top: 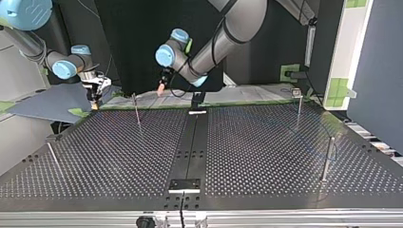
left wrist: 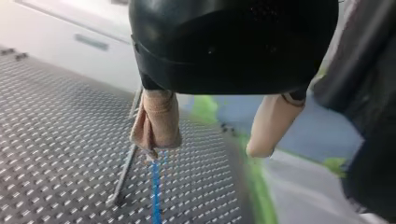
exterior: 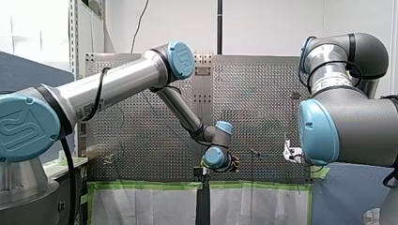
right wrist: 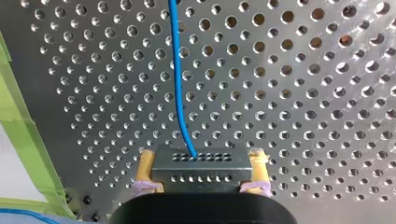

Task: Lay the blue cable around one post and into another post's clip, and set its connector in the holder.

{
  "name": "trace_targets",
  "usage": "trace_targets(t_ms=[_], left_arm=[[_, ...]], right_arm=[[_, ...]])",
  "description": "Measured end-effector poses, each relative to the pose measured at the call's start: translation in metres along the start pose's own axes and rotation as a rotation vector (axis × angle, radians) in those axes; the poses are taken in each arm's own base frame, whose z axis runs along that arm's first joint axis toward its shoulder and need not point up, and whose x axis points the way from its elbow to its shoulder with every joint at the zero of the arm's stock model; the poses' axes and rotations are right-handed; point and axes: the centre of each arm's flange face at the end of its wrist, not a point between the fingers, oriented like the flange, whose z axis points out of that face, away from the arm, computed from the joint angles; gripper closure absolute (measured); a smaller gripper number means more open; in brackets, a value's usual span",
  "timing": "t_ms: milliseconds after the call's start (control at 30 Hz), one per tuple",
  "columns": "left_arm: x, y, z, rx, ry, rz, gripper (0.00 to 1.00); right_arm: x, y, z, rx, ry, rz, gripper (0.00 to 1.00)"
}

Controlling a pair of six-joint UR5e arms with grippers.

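A flat, shiny metal table (right wrist: 303, 93) full of small round holes is seen. A small black box-shaped connector (right wrist: 201, 175) with rows of tiny holes is squeezed between the yellow pads of my right claw (right wrist: 204, 161), at the far left of the top view. A thin, smooth blue cable (right wrist: 177, 70) comes out of the connector and runs away over the table. My left claw (left wrist: 205, 149), with soft beige pads, is spread apart and grips nothing. The cable is seen just ahead of one pad's tip, beside a thin metal post (left wrist: 125, 175).

Left gripper (left wrist: 205, 149) — 2 fingers spread (beige pads), right gripper (right wrist: 203, 161) clamped
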Motion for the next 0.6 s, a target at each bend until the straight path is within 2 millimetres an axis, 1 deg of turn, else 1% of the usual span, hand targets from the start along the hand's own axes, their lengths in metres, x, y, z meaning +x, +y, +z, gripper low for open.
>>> trace_targets(t_ms=[100,333,367,467,600], left_arm=[[-0.002,-0.006,-0.004,0.012,0.003,0.018,0.01],[-0.036,-0.024,-0.013,0.051,-0.041,0.032,0.01],[-0.038,-0.025,-0.014,0.054,-0.044,0.032,0.01],[-0.042,-0.028,-0.015,0.060,-0.049,0.032,0.01],[-0.041,-0.032,-0.017,0.075,-0.044,0.027,0.01]], right_arm=[[0.000,0.000,0.000,0.000,-0.001,0.001,1.00],[0.000,0.000,0.000,0.000,-0.001,0.003,1.00],[0.000,0.000,0.000,0.000,-0.001,0.003,1.00],[0.000,0.000,0.000,0.000,-0.001,0.004,1.00],[0.000,0.000,0.000,0.000,-0.001,0.005,1.00]])
